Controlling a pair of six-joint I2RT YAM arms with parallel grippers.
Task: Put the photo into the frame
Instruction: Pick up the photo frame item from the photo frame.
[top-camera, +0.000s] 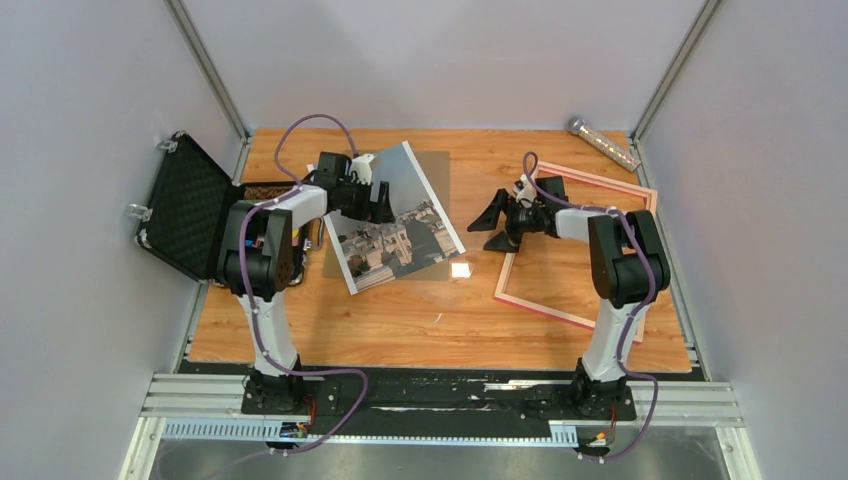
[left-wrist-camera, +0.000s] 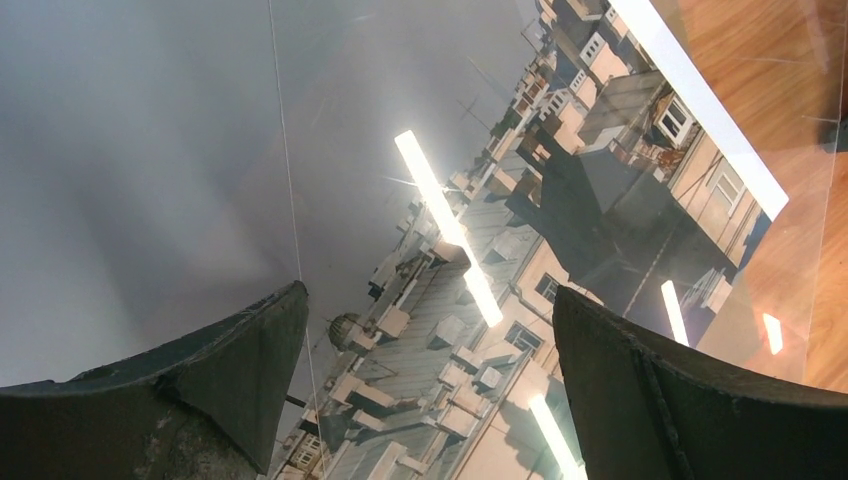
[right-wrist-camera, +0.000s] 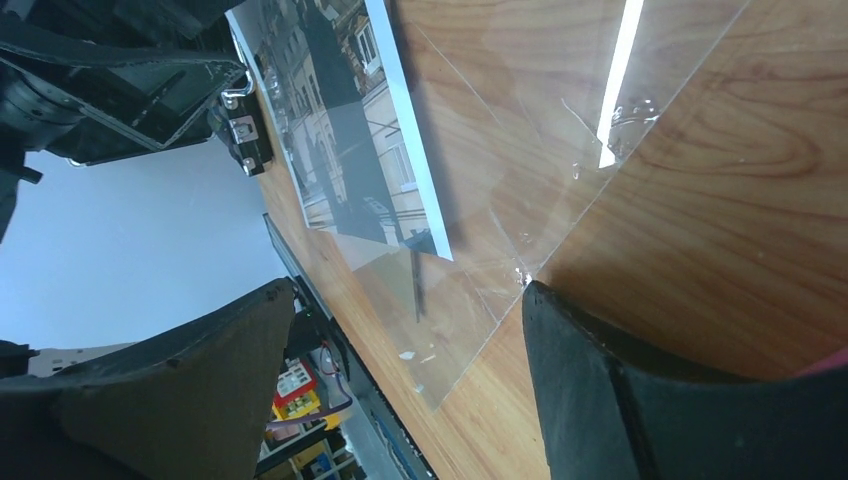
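Photo (top-camera: 405, 225) middle (under left claw (top-camera: 370, 205))

Top camera is looking down from behind my bases over the whole table (top-camera: 420, 310). Left wrist is peering close onto the photo (left-wrist-camera: 400, 200), right wrist sharing it slantwise, farther off.

Photo (top-camera: 415, 215): white-bordered print with pale grey-blue sky over city rooftops. It lies flat and face up on the bench (top-camera: 420, 320), left of centre toward the far side, skewed with the sky end pointing far.
Frame (top-camera: 610, 180): thin pink rails, flat on the right side, also skewed. Wood shows through its opening. The two are well apart.
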